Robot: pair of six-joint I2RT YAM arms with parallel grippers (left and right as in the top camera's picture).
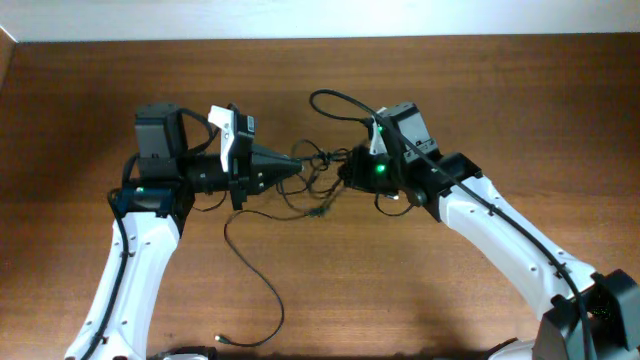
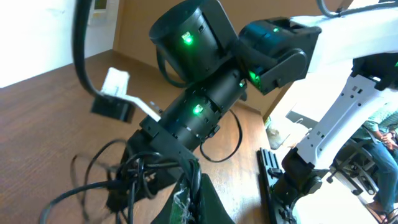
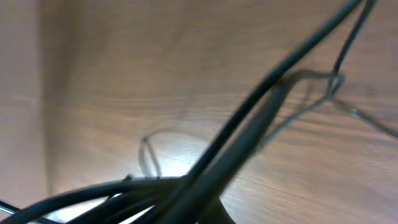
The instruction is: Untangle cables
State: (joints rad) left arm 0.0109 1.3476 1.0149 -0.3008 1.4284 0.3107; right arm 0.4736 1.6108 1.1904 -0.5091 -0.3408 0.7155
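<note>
The cables (image 1: 318, 182) form a knotted black bundle at the table's middle, stretched between the two grippers. My left gripper (image 1: 296, 167) points right and is shut on a strand of the bundle; in the left wrist view its fingertips (image 2: 198, 194) pinch a black cord beside the knot (image 2: 132, 173). My right gripper (image 1: 346, 172) meets the bundle from the right and is shut on it. In the right wrist view blurred cords (image 3: 249, 130) fill the frame and hide the fingers. One loose strand (image 1: 262, 272) trails toward the front edge and ends in a small plug (image 1: 222, 340).
A cord loop (image 1: 330, 98) arches behind the right wrist. The right arm (image 2: 205, 106) stands close in front of the left wrist camera. The table's back edge (image 1: 320, 40) meets a white wall. Both arm bases sit at the front corners.
</note>
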